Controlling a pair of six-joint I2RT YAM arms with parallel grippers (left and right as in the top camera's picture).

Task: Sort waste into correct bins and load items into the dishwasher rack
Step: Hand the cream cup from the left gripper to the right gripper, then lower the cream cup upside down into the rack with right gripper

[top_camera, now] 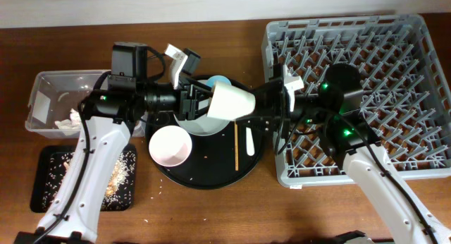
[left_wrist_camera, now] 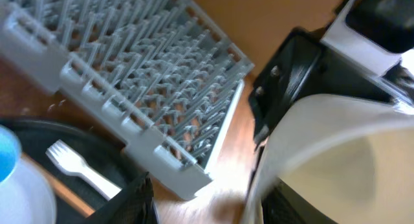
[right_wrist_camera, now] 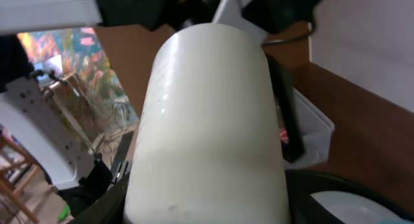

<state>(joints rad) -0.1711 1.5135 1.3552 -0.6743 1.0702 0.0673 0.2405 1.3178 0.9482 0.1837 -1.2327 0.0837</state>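
Note:
The cream cup [top_camera: 230,101] lies on its side in the air above the large round black tray [top_camera: 211,175], between my two grippers. My right gripper [top_camera: 262,106] is shut on the cup's wall, which fills the right wrist view [right_wrist_camera: 207,120]. My left gripper [top_camera: 197,103] is at the cup's mouth with its fingers spread wide [left_wrist_camera: 207,208]. The cup's rim [left_wrist_camera: 310,140] lies against one of those fingers. On the round tray are the light blue cup [top_camera: 218,80], the small white bowl [top_camera: 169,146], the white fork [top_camera: 250,140] and the wooden stick [top_camera: 236,148].
The grey dishwasher rack [top_camera: 394,32] stands at the right, under my right arm. The clear tub [top_camera: 42,96] with white tissue [top_camera: 70,119] is at the far left. The black rectangular tray [top_camera: 49,159] with rice scraps [top_camera: 121,172] is in front of it.

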